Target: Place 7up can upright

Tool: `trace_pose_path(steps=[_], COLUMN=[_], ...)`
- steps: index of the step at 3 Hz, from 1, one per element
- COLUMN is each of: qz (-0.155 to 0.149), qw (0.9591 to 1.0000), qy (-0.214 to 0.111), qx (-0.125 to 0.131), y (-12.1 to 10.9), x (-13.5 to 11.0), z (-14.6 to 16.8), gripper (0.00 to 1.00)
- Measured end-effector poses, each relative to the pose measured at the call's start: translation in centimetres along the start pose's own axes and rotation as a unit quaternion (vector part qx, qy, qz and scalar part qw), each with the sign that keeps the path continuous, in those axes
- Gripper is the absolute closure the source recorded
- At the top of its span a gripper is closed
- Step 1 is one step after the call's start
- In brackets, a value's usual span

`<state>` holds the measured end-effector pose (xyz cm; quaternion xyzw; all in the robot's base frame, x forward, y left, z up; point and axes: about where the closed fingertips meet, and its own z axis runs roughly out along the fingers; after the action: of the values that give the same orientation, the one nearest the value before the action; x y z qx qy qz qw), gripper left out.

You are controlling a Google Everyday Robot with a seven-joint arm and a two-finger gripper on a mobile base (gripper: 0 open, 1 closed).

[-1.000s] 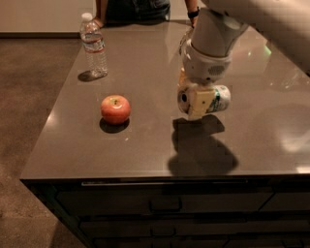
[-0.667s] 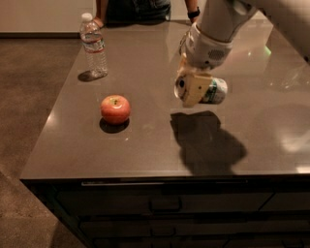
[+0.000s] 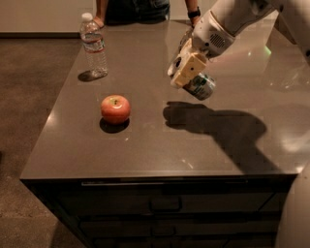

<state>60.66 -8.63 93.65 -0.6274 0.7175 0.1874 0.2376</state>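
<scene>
The 7up can point(image 3: 201, 86), silvery with green markings, hangs tilted in the air above the dark grey table point(image 3: 145, 145), right of centre. My gripper point(image 3: 186, 72) is shut on the 7up can, its cream-coloured fingers point(image 3: 188, 69) clamped across the can's upper left side. The can's shadow falls on the table below it. The arm comes in from the upper right.
A red apple point(image 3: 115, 108) sits on the table at the left of centre. A clear plastic water bottle point(image 3: 93, 45) stands at the back left. A person point(image 3: 140, 9) stands behind the table's far edge.
The gripper has lifted the 7up can a little higher. Its shadow has shifted toward the back.
</scene>
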Motion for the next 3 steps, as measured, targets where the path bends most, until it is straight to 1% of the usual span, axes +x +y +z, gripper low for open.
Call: trace_pose_path(steps=[1,2,3], qz=[0.038,0.067,0.087], qw=[0.9965,0.9853,0.9628], qy=[-0.074,-0.157,-0.256], qx=[-0.002,-0.003,0.002], y=[-1.0,-2.2,-3.5], x=[-0.4,-0.7,-0.8], z=[0.3,0.3,0.0], gripper=[1.00,1.00,1.00])
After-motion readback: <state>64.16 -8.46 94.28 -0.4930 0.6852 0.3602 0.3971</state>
